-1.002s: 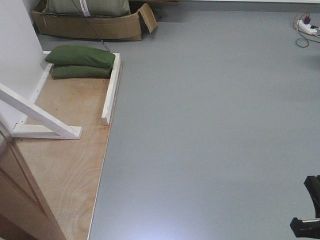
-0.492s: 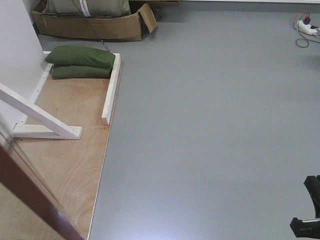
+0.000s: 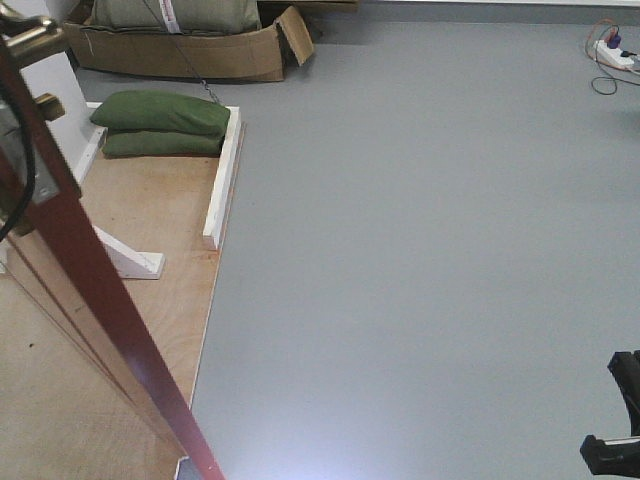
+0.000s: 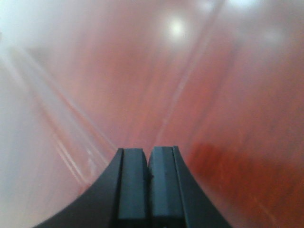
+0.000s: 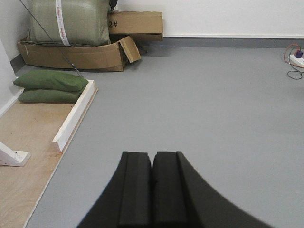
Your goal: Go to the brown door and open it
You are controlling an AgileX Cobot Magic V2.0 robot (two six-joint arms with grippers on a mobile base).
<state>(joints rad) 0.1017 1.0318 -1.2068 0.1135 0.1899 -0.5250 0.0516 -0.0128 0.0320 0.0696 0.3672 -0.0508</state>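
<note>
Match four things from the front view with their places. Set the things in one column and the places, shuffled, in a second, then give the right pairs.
Things
1 brown door
2 green sandbags
3 cardboard box
4 power strip

Places
A far right, on the grey floor
B stacked on the plywood platform
C left foreground, nearest the camera
D top left, beyond the platform, one flap open

Pairs: 1-C, 2-B, 3-D, 4-A
</note>
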